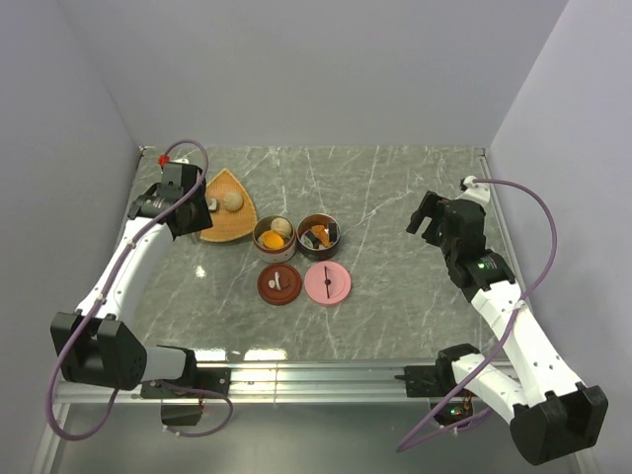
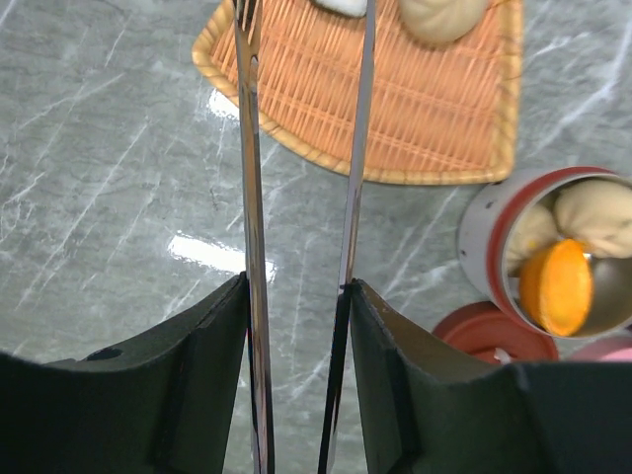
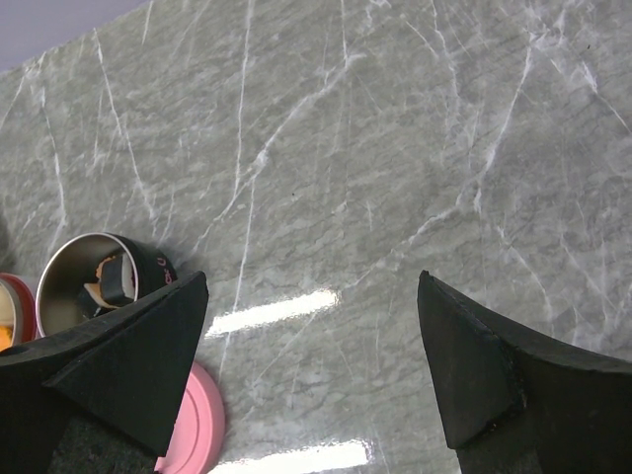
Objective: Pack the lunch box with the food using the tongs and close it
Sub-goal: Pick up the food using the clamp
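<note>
My left gripper [image 1: 200, 211] [image 2: 298, 286] is shut on the tongs [image 2: 253, 197], whose two thin metal arms run forward, a little apart, over the near edge of the orange fan-shaped plate [image 1: 225, 229] [image 2: 415, 118]; their tips are out of the wrist view. A beige dumpling [image 1: 232, 201] [image 2: 439, 18] lies on the plate. The lunch box is two open round tins: the left tin [image 1: 274, 235] [image 2: 484, 247] holds a dumpling and an orange chunk [image 2: 558, 286], the right tin [image 1: 318, 234] [image 3: 94, 276] holds dark rolls. My right gripper [image 1: 427, 219] [image 3: 311, 365] hangs open over bare table.
A red lid [image 1: 278, 284] [image 2: 494, 336] with a small pale piece on it and a pink lid [image 1: 328, 282] [image 3: 197, 425] lie flat in front of the tins. Grey walls close in the marble table on three sides.
</note>
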